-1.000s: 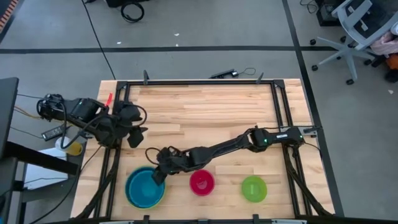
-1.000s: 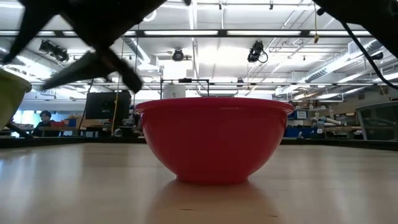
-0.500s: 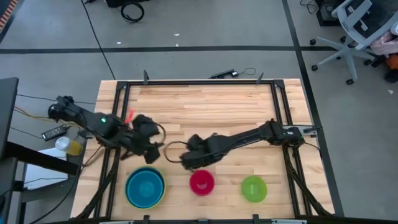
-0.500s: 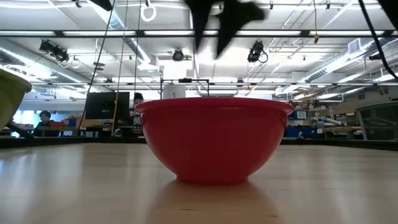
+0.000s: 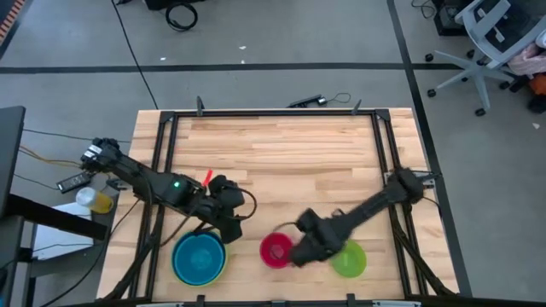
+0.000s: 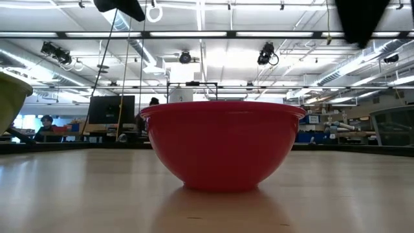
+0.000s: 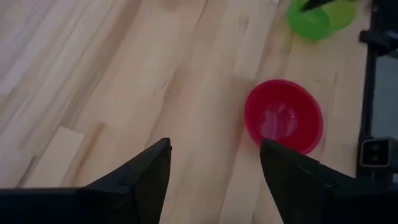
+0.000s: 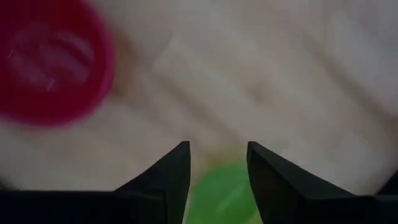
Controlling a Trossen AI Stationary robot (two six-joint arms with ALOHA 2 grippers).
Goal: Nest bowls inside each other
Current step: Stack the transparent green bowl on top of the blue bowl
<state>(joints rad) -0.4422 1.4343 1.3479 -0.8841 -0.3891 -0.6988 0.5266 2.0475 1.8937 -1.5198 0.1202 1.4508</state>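
I see stacked blue bowl lower left w/ left hand spread wide, empty, above it. Red bowl center; right hand parted, empty, between it & green bowl on counter.

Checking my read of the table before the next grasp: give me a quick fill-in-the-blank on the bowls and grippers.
1. The red bowl sits between the blue bowl and the ____ bowl.
2. The right gripper hangs between the red bowl and the green bowl with its fingers ____.
3. The left gripper, open, is nearest the ____ bowl.

Missing words: green; open; blue
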